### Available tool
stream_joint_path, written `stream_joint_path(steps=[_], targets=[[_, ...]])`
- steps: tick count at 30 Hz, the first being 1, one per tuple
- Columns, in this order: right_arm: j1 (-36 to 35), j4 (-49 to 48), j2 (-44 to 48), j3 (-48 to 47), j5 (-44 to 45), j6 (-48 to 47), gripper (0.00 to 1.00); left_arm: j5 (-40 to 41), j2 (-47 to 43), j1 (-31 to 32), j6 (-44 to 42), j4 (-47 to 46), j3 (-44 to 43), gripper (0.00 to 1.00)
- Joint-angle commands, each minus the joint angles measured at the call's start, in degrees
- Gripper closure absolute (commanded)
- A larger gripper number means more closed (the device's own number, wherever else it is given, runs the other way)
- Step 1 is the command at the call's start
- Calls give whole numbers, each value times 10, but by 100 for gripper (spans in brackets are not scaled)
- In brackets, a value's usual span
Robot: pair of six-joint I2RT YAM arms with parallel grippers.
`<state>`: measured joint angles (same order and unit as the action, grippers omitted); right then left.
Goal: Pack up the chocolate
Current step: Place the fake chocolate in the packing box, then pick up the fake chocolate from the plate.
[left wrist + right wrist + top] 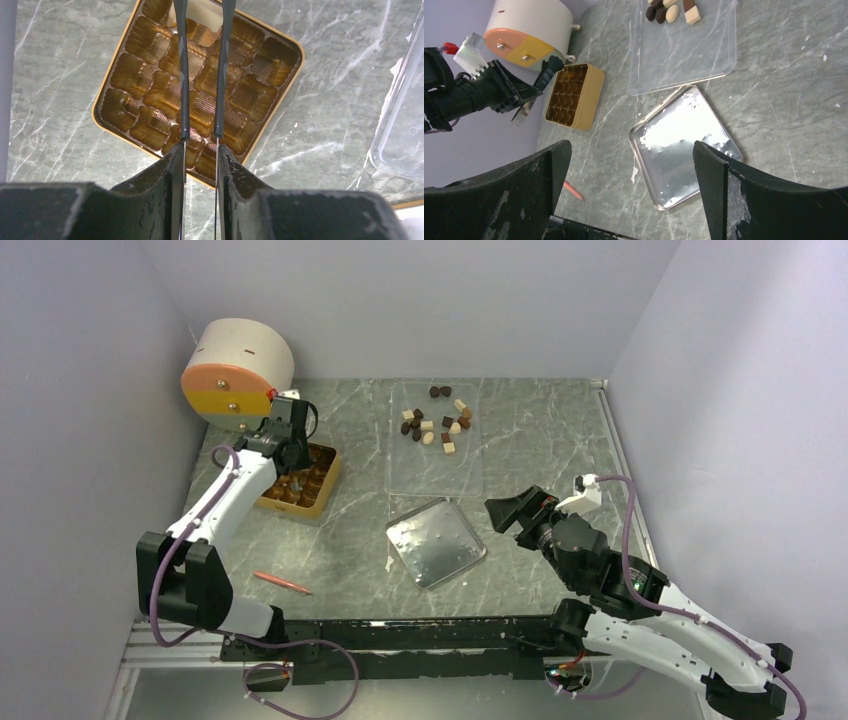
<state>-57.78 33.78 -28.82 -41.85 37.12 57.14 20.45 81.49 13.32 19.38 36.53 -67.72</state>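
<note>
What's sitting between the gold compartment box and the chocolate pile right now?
Nothing loose: just bare marble table and the left rim of the clear tray that the chocolate lies on. The top external view shows this stretch.

left arm reaches forward, left tool (294, 480) pointing down, jaws narrowly parted; right arm bent, right tool (507, 512) spread wide.

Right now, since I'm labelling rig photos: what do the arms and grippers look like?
The left arm and right arm have white shells with black joints; a purple cable loops along each. The left gripper ends in two long, thin dark blades on black wedge mounts. The right gripper has broad black wedge fingers, scuffed grey at the edges.
</note>
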Motion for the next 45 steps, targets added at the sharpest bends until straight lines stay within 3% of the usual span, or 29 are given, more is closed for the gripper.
stream_joint_path(steps=[1, 19, 29, 45], targets=[[0, -17, 4, -10, 3, 3, 3, 10, 3, -9, 12, -23, -2, 69], [0, -4, 21, -14, 9, 3, 3, -13, 24, -16, 11, -22, -7, 54], [0, -7, 17, -15, 7, 0, 3, -25, 8, -16, 15, -11, -29, 55], [0, -19, 6, -12, 1, -5, 3, -179, 20, 4, -12, -27, -76, 58]])
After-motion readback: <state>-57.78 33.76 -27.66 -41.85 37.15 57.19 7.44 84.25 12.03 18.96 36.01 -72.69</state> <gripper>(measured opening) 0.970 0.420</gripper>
